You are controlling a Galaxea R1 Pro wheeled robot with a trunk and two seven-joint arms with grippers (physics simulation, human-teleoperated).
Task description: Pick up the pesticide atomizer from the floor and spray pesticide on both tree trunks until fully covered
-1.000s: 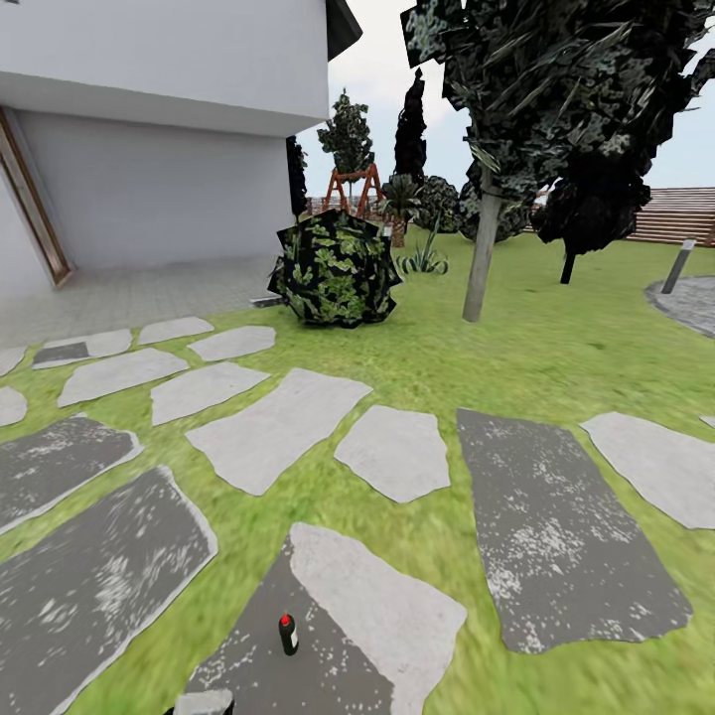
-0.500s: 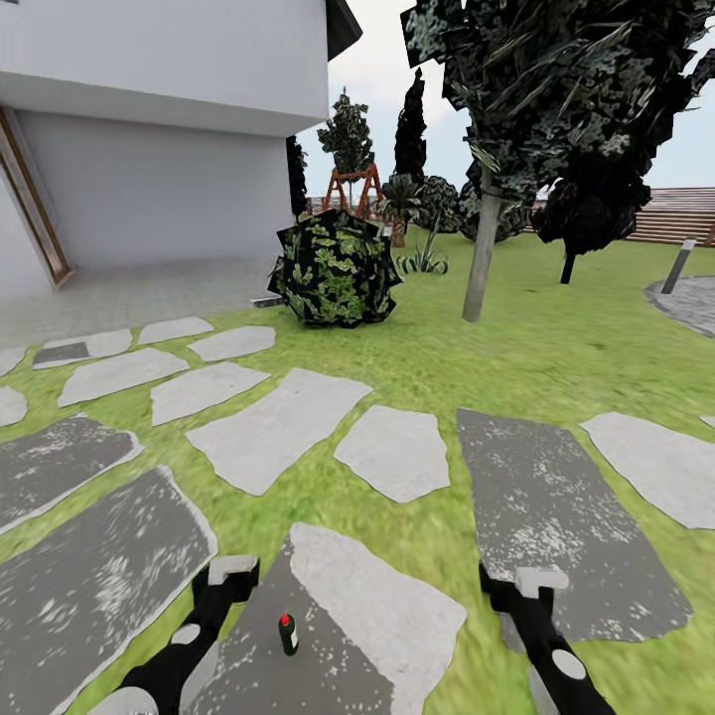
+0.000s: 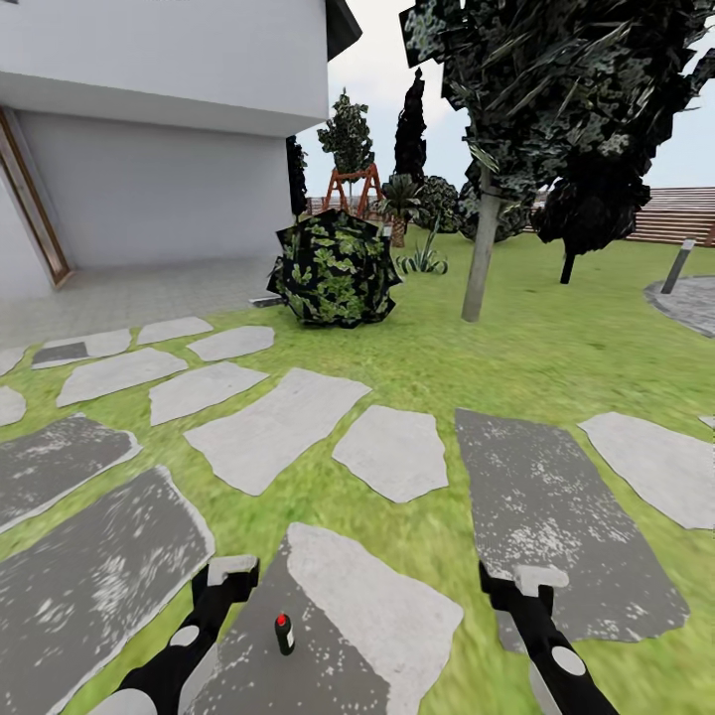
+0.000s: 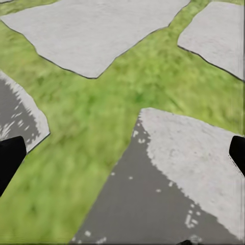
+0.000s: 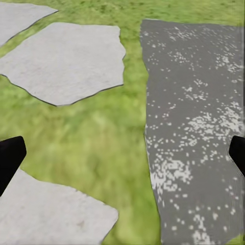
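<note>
The atomizer (image 3: 285,634) is seen in the head view as a small dark bottle with a red cap, standing upright on a large stone slab (image 3: 367,626) low in the picture, at about 6 o'clock. Its long axis runs vertically and the red cap points up; which way any nozzle faces cannot be made out at this size. Its base is in touch with the darker part of the slab, and grass (image 3: 437,357) surrounds the slab's edges.

The left gripper (image 3: 230,571) is found at about 10 o'clock from the bottle, near it but apart, hovering over the slab's edge. The right gripper (image 3: 538,581) lies at about 3 o'clock from the bottle, well apart, over a speckled dark slab (image 3: 556,506). In each wrist view the dark fingertips (image 4: 10,158) (image 5: 10,155) are seen only at the opposite edges of the picture, cut off, so both sets of jaws are spread wide with nothing between them.

Farther out, at 12 o'clock, a round leafy bush (image 3: 335,266) is seen, and at about 1 o'clock a tree (image 3: 536,89) with a pale straight trunk (image 3: 481,260); its dark foliage is cut off by the upper edge. A second dark tree (image 3: 594,204) stands beyond it, its trunk thin and hard to read. A white house wall (image 3: 159,189) is seen at 11 o'clock and a slatted fence (image 3: 680,214) at 2 o'clock.
</note>
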